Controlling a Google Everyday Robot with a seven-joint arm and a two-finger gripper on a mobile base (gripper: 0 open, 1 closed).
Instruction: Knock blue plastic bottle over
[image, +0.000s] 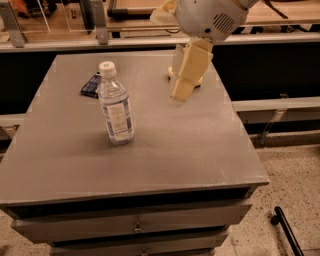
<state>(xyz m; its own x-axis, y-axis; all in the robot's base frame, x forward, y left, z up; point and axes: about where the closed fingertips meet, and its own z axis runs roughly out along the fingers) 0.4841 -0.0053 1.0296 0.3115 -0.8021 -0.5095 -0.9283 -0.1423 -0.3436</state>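
Observation:
The blue plastic bottle (116, 105) stands upright on the grey table (165, 150), left of centre. It is clear with a bluish tint, a white cap and a white-and-blue label. My gripper (179, 95) hangs from the white arm head (210, 17) above the table's right middle. It is to the right of the bottle, about a bottle's height away, and not touching it.
A small flat dark blue packet (91, 85) lies just behind the bottle to the left. A yellow sponge (199, 81) lies at the back right, mostly hidden behind my gripper. Drawers (135, 225) front the table. A railing (100, 22) runs behind it.

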